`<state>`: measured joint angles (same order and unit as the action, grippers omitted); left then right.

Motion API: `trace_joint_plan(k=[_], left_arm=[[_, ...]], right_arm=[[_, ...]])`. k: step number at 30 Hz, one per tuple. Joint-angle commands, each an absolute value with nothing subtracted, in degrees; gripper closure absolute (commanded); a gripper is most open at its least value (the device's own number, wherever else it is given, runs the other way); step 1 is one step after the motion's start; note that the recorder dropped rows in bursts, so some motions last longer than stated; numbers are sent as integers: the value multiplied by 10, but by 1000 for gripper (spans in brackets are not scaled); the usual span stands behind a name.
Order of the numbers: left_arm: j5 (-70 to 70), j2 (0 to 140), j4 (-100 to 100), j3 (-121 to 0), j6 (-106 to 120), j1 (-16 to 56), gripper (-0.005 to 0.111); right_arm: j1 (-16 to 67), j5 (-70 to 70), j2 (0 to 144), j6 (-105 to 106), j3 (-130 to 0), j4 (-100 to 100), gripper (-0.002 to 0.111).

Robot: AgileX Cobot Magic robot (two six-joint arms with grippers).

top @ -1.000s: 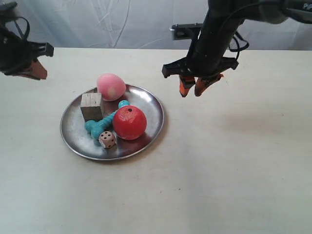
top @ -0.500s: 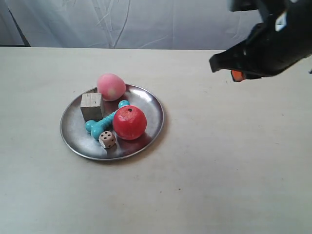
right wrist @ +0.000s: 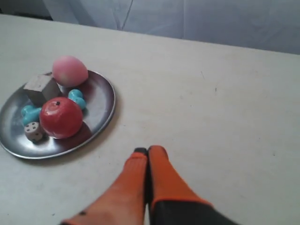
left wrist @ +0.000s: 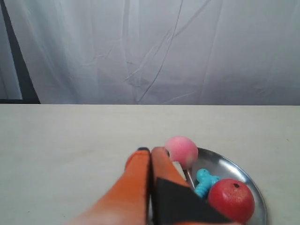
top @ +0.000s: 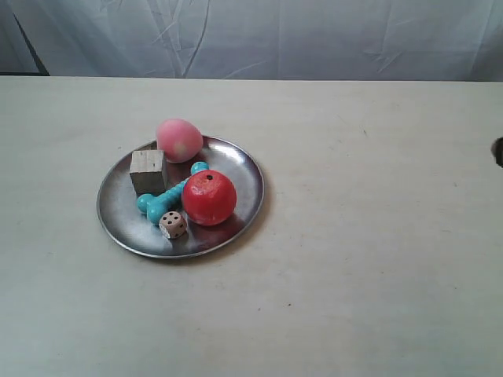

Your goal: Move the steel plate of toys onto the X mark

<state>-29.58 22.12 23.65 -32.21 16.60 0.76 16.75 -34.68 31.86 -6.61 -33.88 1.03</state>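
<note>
The steel plate (top: pixel 245 179) rests on the table left of centre. It carries a pink peach ball (top: pixel 179 140), a red apple (top: pixel 209 197), a teal bone (top: pixel 161 200), a pale wooden cube (top: pixel 147 170) and a beige die (top: pixel 173 225). A tiny dark speck (top: pixel 289 305) lies on the table in front of the plate; I cannot tell whether it is the X mark. My left gripper (left wrist: pixel 150 150) is shut and empty, its tips high above the table. My right gripper (right wrist: pixel 147 150) is also shut and empty, well off the plate (right wrist: pixel 102 96).
Pale tabletop (top: pixel 377 236) surrounds the plate, with a white cloth backdrop (top: pixel 314 35) behind the far edge. A dark sliver of arm (top: pixel 498 151) shows at the exterior view's right edge. Two faint small marks (right wrist: pixel 202 74) lie on the table beyond the right gripper.
Both arms have drawn back out of the exterior view, the one at the right last, sweeping off to the right. The plate and toys have not moved.
</note>
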Motion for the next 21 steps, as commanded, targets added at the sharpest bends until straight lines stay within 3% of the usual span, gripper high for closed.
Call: trace_joint_plan(k=[1,7,21], left_arm=[[-310,171,233,-283,165,31,107],[-462,153,278,-268,165,64,107],[-463,154,299,-269,183,80,107]], right_arm=[[167,-349,224,-67,-322,-7,108],[167,-354,149,-67,-322,-81,108],[167,-355,117,-67,-322,-83,108]])
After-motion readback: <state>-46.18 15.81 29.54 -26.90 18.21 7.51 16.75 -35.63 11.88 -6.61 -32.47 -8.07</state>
